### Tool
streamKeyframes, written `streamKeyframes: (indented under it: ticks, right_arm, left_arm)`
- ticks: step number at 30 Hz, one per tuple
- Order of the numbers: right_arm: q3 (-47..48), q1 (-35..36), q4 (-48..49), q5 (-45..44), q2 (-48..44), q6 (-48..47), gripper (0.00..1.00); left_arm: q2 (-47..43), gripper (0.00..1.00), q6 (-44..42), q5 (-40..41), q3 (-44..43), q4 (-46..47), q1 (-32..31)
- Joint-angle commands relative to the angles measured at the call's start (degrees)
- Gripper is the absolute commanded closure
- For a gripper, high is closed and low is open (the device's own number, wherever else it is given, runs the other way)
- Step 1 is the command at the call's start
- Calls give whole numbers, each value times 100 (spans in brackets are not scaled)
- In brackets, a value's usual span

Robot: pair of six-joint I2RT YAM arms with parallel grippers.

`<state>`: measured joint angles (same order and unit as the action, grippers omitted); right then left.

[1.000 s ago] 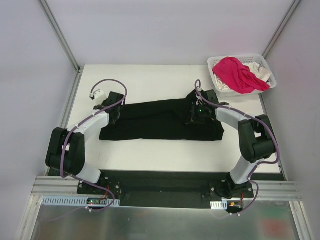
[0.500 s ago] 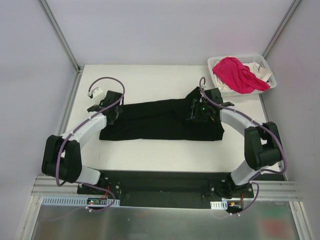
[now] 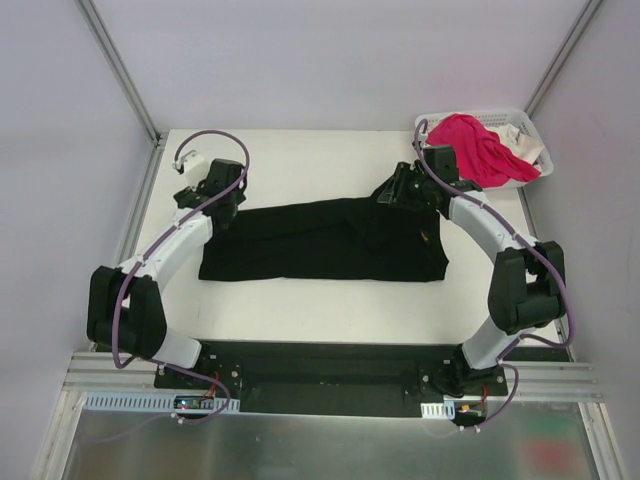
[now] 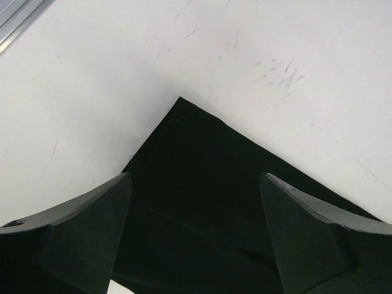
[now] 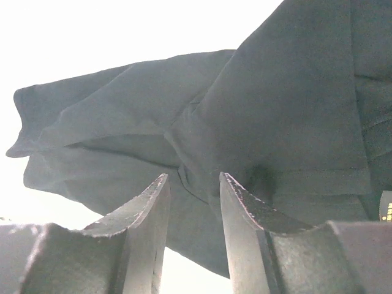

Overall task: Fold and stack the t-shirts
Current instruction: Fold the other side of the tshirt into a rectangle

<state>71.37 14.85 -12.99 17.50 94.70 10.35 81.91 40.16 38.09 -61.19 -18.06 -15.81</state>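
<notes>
The black t-shirt (image 3: 320, 245) lies folded into a long flat strip across the middle of the table. My left gripper (image 3: 226, 205) hovers open over its far left corner (image 4: 180, 107), with nothing between the wide-spread fingers (image 4: 98, 214). Over the bunched sleeve at the shirt's far right end (image 5: 122, 104) is my right gripper (image 3: 396, 193), its jaws part open and holding nothing. In that wrist view the cloth (image 5: 294, 92) lies beyond the fingertips. A pink t-shirt (image 3: 475, 148) and a white one (image 3: 523, 140) sit in the basket.
The white lattice basket (image 3: 470, 113) stands at the table's far right corner, close behind my right wrist. Bare white table (image 3: 300, 160) stretches behind the black shirt and in front of it. Metal frame posts run along both sides.
Both grippers have opened and let go of the black shirt, then lifted and drawn back toward the far side. The shirt stays flat where it was laid.
</notes>
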Motion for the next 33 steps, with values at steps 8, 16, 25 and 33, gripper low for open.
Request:
streamKeyframes:
  ticks: [8, 16, 25, 33]
  right_arm:
    - [762, -123, 253, 228, 655, -7, 61]
    - [1625, -412, 201, 352, 1534, 20, 61]
    - [1599, -843, 271, 237, 1895, 90, 56]
    - [1362, -1072, 465, 333, 1982, 169, 55]
  left_arm:
    - [1353, 17, -369, -459, -1149, 136, 105]
    - [1407, 18, -553, -794, -1431, 163, 158]
    - [467, 18, -790, -996, -1229, 189, 158]
    - [168, 19, -808, -1049, -1054, 189, 158]
